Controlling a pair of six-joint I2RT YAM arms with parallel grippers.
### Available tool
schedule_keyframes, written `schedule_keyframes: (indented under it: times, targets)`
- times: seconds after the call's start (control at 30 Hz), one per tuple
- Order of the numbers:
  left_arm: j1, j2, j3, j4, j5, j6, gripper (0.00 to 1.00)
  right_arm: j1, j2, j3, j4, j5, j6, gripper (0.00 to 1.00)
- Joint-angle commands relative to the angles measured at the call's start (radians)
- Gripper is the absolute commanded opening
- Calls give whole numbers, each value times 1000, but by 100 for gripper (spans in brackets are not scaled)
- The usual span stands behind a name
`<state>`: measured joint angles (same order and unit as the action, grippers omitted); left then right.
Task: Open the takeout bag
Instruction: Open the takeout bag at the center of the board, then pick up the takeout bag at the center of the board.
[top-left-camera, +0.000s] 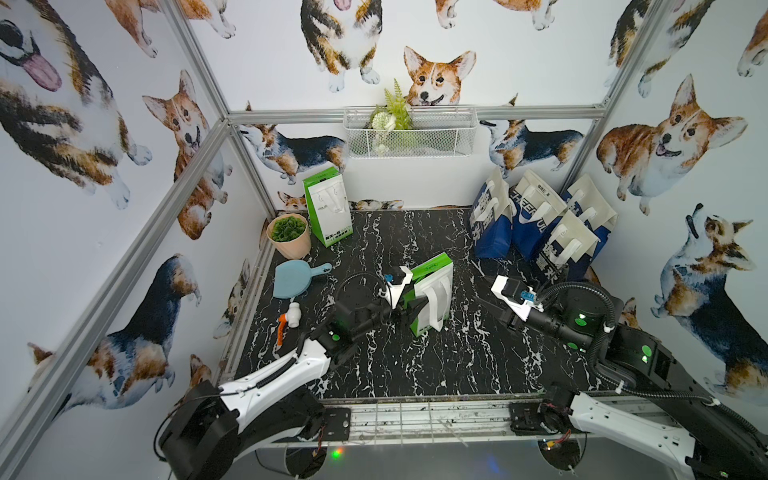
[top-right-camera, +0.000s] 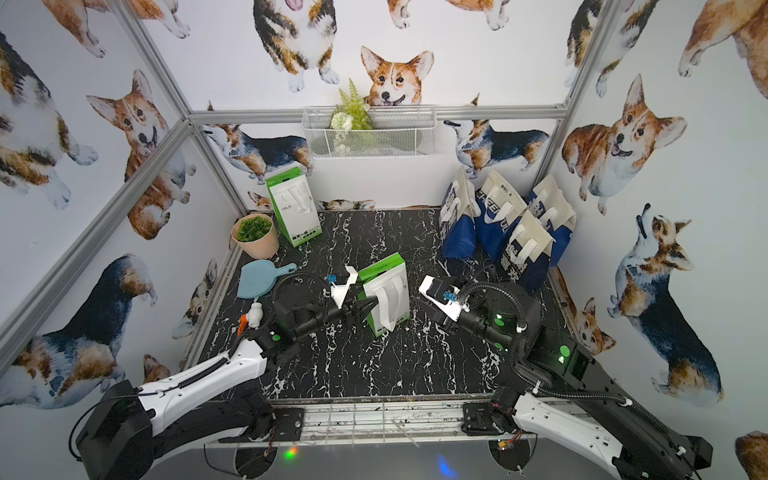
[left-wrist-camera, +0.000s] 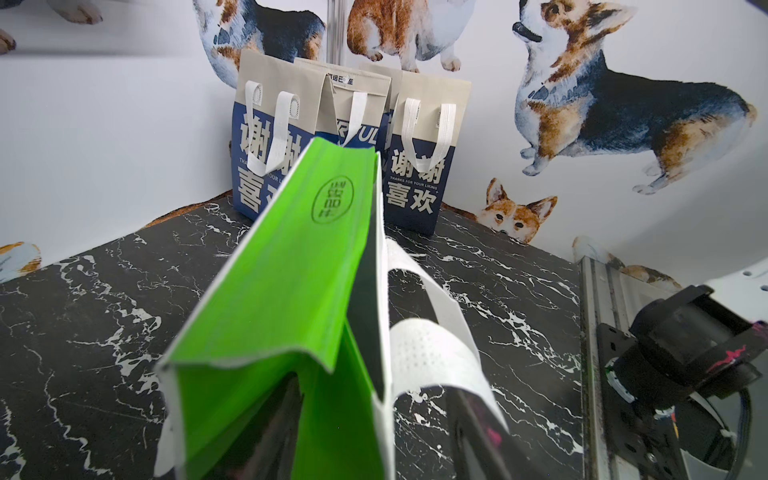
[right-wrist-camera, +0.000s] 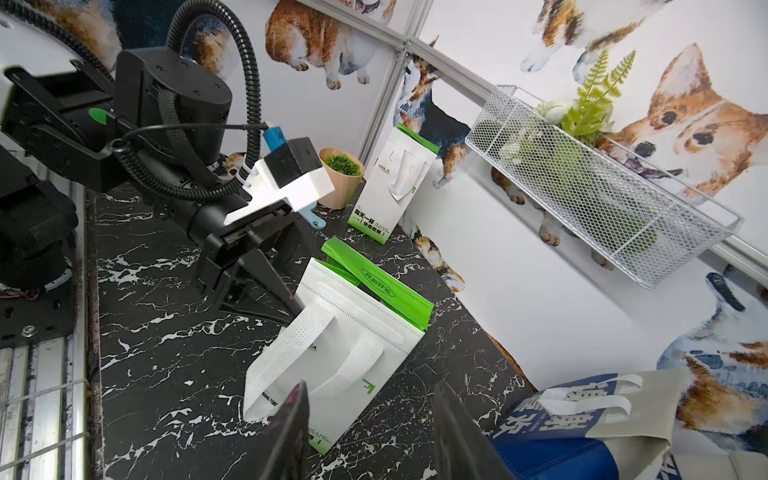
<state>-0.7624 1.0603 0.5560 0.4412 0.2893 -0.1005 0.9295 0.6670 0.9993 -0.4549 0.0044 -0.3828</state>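
Left claw (left-wrist-camera: 370, 388) parted astride an edge of the takeout bag (left-wrist-camera: 291, 249); right claw (right-wrist-camera: 371, 388) parted, empty, near it.

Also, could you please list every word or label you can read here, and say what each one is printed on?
"谢谢喜欢" and "THANKS FOR YOUR LIKING": front of a blue-and-beige fabric bag.
"开启好运": green top fold of the middle green-and-white takeout bag.
"COOL T…" and "每天一杯": the green-and-white bag by the back wall.
"CHEER…UL", partly hidden: another blue-and-beige bag.
Round stamp on the takeout bag's top: too blurred to read.
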Motion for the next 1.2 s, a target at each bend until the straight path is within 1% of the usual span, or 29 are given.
schedule_keyframes:
  times: [0.0, 0.07, 0.13, 0.27, 0.4, 0.43, 0.5, 0.53, 0.57, 0.67, 0.77, 0.87, 0.93, 1.03, 1.17]
  targets:
    - [-1, -6, 43, -140, -27, -5, 56, 2, -27, -16, 35, 12, 39, 49]
    - [0, -1, 67, -172, -31, -12, 53, 2, -38, -29, 36, 15, 41, 49]
    - [0, 9, 87, -186, -9, -13, 49, 2, -45, -35, 33, 17, 43, 49]
    - [0, 39, 107, -182, -7, -15, 44, 1, -56, -41, 36, 11, 46, 49]
    - [0, 62, 135, -195, -5, -11, 34, 2, -67, -47, 33, 14, 48, 49]
    - [0, 64, 139, -196, 0, -11, 30, 1, -71, -50, 34, 14, 48, 49]
    - [-1, 64, 143, -191, 7, -10, 16, 2, -75, -55, 36, 17, 48, 49]
    - [-1, 66, 145, -187, 14, -8, 4, 2, -76, -56, 36, 18, 48, 49]
    - [0, 68, 147, -185, 19, -7, 0, 2, -77, -55, 36, 18, 49, 49]
    - [-2, 76, 159, -182, 50, 5, 0, 2, -81, -56, 35, 20, 47, 49]
    - [-1, 63, 172, -164, 108, 42, 0, 2, -92, -60, 39, 24, 45, 49]
    - [-1, 32, 203, -153, 112, 61, 0, 2, -100, -68, 45, 29, 43, 49]
    - [-1, 27, 260, -185, 118, 79, 0, 2, -98, -69, 47, 32, 43, 49]
    - [0, 45, 375, -269, 101, 103, 0, 2, -97, -70, 45, 32, 43, 49]
    - [2, 72, 458, -322, 38, 146, 0, 1, -103, -71, 44, 35, 44, 49]
